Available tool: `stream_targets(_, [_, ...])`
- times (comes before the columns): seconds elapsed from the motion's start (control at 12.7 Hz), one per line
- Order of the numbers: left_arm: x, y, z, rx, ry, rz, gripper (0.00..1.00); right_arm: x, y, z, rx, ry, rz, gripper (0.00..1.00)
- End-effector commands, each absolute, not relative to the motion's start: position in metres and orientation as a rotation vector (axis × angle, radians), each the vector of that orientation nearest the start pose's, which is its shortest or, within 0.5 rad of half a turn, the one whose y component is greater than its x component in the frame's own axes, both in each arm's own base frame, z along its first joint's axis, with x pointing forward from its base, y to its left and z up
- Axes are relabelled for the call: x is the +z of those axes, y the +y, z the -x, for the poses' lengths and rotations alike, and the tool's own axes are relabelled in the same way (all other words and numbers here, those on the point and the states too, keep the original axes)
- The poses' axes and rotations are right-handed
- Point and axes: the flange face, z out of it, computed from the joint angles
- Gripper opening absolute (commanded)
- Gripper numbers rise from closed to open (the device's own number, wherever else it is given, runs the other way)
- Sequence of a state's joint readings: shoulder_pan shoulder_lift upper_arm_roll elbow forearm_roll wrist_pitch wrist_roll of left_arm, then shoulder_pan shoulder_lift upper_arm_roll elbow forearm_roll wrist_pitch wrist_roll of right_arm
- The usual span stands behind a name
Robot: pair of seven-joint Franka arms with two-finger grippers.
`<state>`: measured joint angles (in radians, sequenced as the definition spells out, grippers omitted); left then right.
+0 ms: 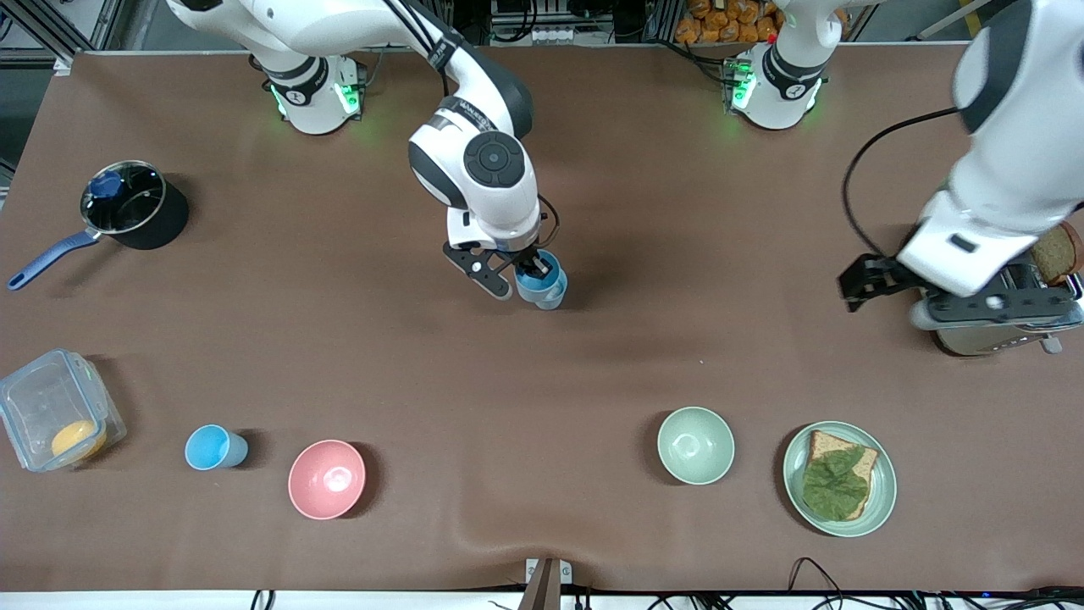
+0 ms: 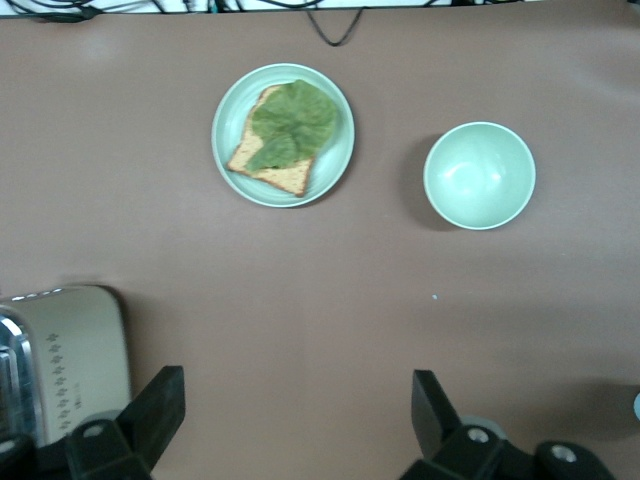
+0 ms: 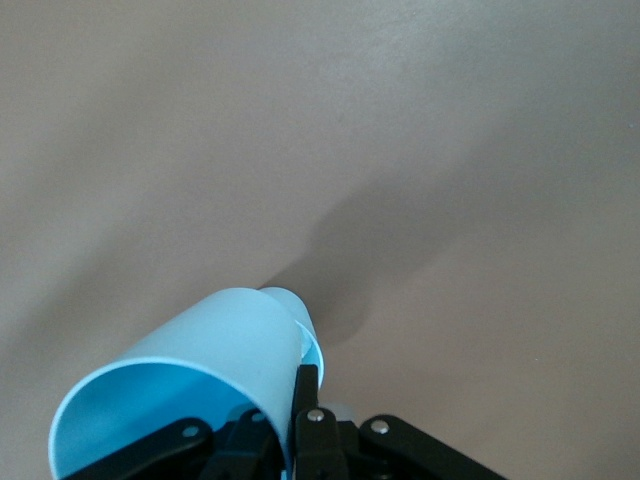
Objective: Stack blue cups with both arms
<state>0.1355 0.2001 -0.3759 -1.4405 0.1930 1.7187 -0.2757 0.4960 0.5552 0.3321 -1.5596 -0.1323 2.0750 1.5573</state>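
Observation:
My right gripper [image 1: 527, 280] is shut on the rim of a blue cup [image 1: 539, 280] and holds it tilted, low over the middle of the table. In the right wrist view the gripper [image 3: 292, 425] pinches the wall of this cup [image 3: 200, 360]. A paler blue rim [image 3: 312, 345] shows round the cup's lower end, and it also shows in the front view [image 1: 554, 297]. A bright sky blue cup [image 1: 215, 447] stands upright beside the pink bowl [image 1: 327, 479]. My left gripper [image 1: 857, 286] is open and empty, beside the toaster; it also shows in the left wrist view [image 2: 296, 405].
A pale green bowl [image 1: 695, 446] and a plate [image 1: 882, 500] with bread and lettuce lie nearer the front camera. The toaster [image 1: 991, 335] stands under the left arm. A black saucepan [image 1: 135, 206] and a clear box [image 1: 52, 408] stand at the right arm's end.

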Motion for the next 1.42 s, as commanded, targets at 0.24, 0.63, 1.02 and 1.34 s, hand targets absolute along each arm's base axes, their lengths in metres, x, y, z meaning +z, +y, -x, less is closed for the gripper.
stream_targets(0.24, [0.635, -0.066, -0.606, -0.18, 0.181, 3.076, 1.0, 0.332, 0.499, -0.5, 0.082, 1.208, 2.886, 0.0])
stream_targets(0.63, [0.65, -0.047, -0.569, -0.133, 0.078, 3.073, 1.0, 0.324, 0.508, -0.487, 0.109, 1.283, 2.873, 0.0])
stream_targets(1.02, [0.648, -0.03, -0.551, -0.105, -0.121, 3.172, 1.0, 0.307, 0.517, -0.475, 0.127, 1.293, 2.9, 0.0])
stream_targets(1.34, [0.652, -0.052, -0.552, -0.107, -0.068, 3.153, 1.0, 0.294, 0.518, -0.474, 0.135, 1.291, 2.916, 0.0])
